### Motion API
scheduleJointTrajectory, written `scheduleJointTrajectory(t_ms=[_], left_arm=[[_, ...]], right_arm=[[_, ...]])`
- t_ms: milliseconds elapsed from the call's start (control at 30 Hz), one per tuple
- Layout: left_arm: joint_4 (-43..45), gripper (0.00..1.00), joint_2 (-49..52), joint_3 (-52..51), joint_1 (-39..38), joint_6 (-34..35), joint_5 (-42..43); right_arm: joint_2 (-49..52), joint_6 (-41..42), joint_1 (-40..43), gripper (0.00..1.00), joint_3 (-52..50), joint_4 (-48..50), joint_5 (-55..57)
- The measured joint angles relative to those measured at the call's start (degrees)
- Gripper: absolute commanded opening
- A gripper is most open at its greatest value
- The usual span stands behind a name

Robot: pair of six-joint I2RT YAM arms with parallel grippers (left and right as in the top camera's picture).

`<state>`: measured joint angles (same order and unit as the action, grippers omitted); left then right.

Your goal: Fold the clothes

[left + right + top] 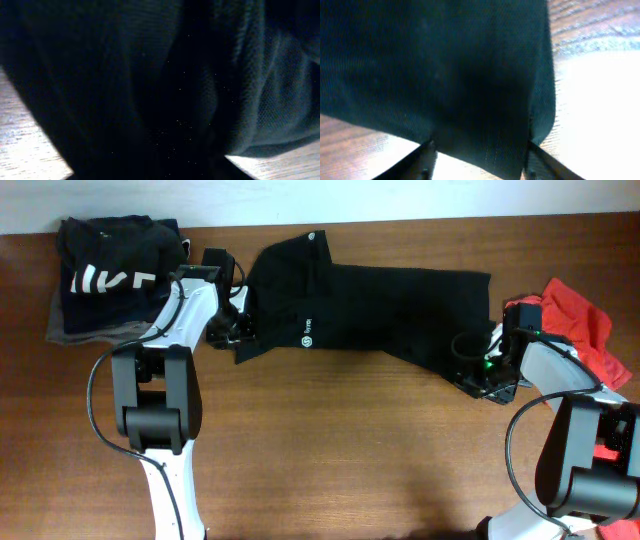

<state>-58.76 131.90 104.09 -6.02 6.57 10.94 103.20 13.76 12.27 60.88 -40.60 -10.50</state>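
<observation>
A black garment with a small white logo lies spread across the back middle of the wooden table. My left gripper is at its left edge. The left wrist view is filled with dark fabric that hides the jaws. My right gripper is at the garment's right end. In the right wrist view its fingers stand apart with the black cloth lying between and over them.
A stack of folded clothes, dark with white lettering on top, sits at the back left corner. A crumpled red garment lies at the right edge beside the right arm. Bare table lies in front.
</observation>
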Motion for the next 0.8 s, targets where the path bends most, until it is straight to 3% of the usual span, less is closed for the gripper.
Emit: scheduleJointTrajectory(t_ms=[100, 133, 200, 467, 800], left_arm=[[0.07, 0.11, 0.04, 0.00, 0.00, 0.07, 0.02], [0.07, 0.06, 0.07, 0.00, 0.00, 0.00, 0.00], [0.02, 0.01, 0.07, 0.00, 0.09, 0.17, 0.02], [-3.96, 0.01, 0.07, 0.07, 1.51, 0.28, -0.09], [-13.16, 0.01, 0.76, 3.72, 8.94, 0.28, -1.53]], right_arm=[[0.00, 0.11, 0.00, 0.09, 0.00, 0.26, 0.46], [0.00, 0.04, 0.00, 0.04, -0.02, 0.33, 0.74], [0.00, 0.04, 0.00, 0.04, -0.04, 0.39, 1.51], [0.00, 1.09, 0.00, 0.04, -0.04, 0.33, 6.32], [0.07, 1.46, 0.00, 0.04, 4.07, -4.85, 13.00]])
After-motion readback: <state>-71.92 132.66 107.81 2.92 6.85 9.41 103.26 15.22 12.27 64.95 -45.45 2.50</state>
